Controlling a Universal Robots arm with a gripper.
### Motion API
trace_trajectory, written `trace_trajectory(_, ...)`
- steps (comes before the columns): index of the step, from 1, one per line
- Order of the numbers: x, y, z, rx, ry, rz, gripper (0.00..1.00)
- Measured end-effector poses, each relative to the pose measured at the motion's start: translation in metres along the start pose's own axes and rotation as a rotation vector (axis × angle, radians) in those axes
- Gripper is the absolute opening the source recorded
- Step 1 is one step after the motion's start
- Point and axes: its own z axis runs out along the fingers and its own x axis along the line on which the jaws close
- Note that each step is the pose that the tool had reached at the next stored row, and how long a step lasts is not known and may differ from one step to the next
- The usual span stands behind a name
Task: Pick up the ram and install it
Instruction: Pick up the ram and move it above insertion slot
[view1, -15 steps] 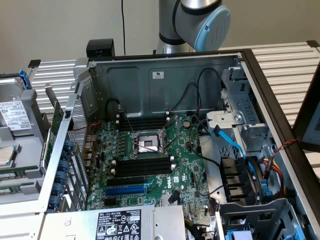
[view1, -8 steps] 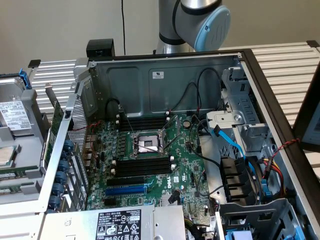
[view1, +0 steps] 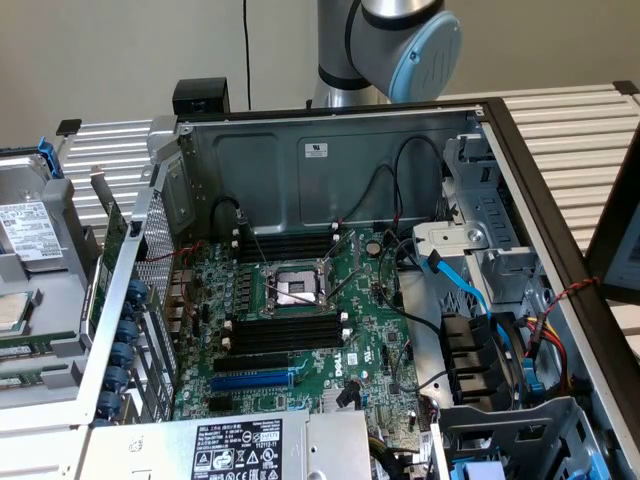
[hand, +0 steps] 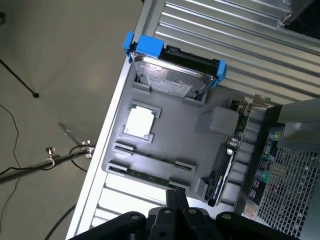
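The ram, a long thin green circuit-board stick (hand: 147, 176), lies on edge in a narrow groove of a grey moulded parts tray (hand: 200, 107). The tray rests on a ribbed metal worktop (hand: 235, 30). In the same tray a square silver processor chip (hand: 140, 121) sits in its own pocket just beside the ram's groove. A silver hard drive in a blue plastic bracket (hand: 172, 75) fills the far pocket.

In the wrist view the black end effector (hand: 176, 197) hangs over the tray near one end of the ram. Its two tips are pressed together and hold nothing. Whether it touches the stick cannot be told.

In the exterior view the open grey metal computer case (view1: 330, 150) lies on the worktop with the green motherboard (view1: 355, 345) facing up. The long black memory slots with white end clips (view1: 282, 331) run beside the metal processor socket (view1: 293, 287). A blue expansion slot (view1: 250, 381) lies just in front of them. The ram is not yet in any slot. The silver and blue arm joint (view1: 400, 40) rises behind the case. The grey tray shows at the exterior view's left, outside the case wall.
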Motion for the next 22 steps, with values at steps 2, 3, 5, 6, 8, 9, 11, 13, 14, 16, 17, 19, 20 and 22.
trace_trajectory(2,0.0,0.0,0.0002,-0.0007,0.0019,-0.037,0.11)
trace_trajectory(3,0.0,0.0,0.0003,-0.0011,0.0028,-0.055,0.11)
trace_trajectory(5,0.0,0.0,0.0006,-0.0018,0.0047,-0.091,0.11)
trace_trajectory(6,0.0,0.0,0.0007,-0.0022,0.0057,-0.11,0.11)
trace_trajectory(8,0.0,-0.0001,0.001,-0.0029,0.0077,-0.146,0.11)
trace_trajectory(9,0.0,-0.0001,0.0013,-0.0033,0.0085,-0.164,0.11)
trace_trajectory(11,0.0,-0.0001,0.0018,-0.004,0.0104,-0.2,0.11)
trace_trajectory(13,0.0,-0.0001,0.0025,-0.0046,0.0122,-0.236,0.11)
trace_trajectory(14,0.0,-0.0001,0.0028,-0.005,0.0131,-0.255,0.11)
trace_trajectory(16,0.0001,-0.0002,0.0034,-0.0057,0.0148,-0.291,0.11)
trace_trajectory(17,0.0001,-0.0002,0.0036,-0.006,0.0156,-0.309,0.11)
trace_trajectory(19,0.0001,-0.0002,0.004,-0.0066,0.0174,-0.345,0.11)
trace_trajectory(20,0.0001,-0.0002,0.0042,-0.007,0.0182,-0.364,0.11)
trace_trajectory(22,0.0001,-0.0002,0.0044,-0.0077,0.02,-0.4,0.11)
